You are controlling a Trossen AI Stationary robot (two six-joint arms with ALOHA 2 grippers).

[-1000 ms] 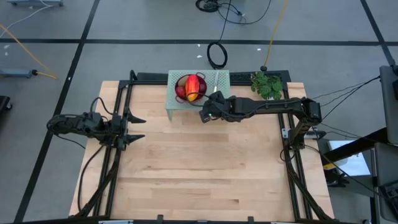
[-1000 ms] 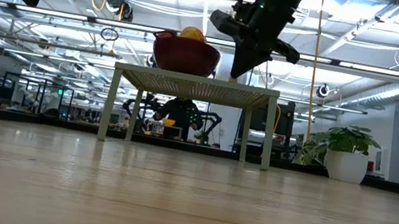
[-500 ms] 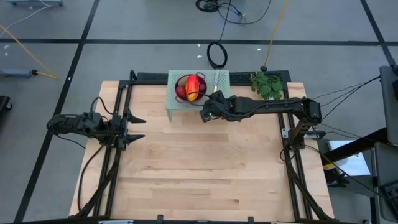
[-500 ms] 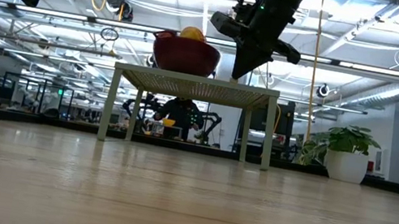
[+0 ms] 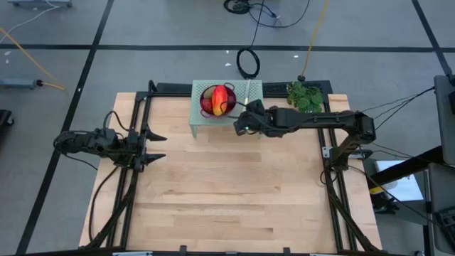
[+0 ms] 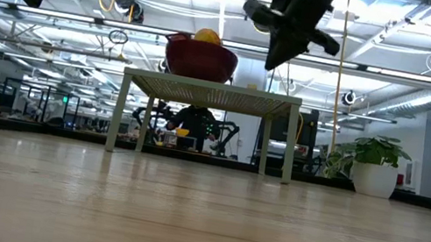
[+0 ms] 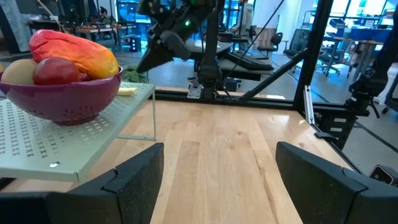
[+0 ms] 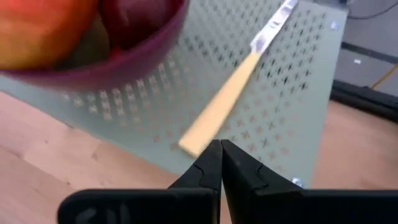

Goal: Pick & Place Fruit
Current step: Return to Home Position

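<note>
High view: the fruit (image 5: pixel 221 99) is heaped in the purple colander bowl (image 7: pixel 68 102) on the pale green perforated shelf (image 5: pixel 197 91) at the far edge of the table (image 5: pixel 227 199).
Beside the bowl on the same shelf lies the yellow-handled knife (image 8: pixel 230 93). Right gripper (image 8: pixel 220 149) hangs just off the shelf's front edge near the knife handle, fingers pressed together, holding nothing. Left gripper (image 5: pixel 164 146) waits over the table's left side, fingers spread apart.
</note>
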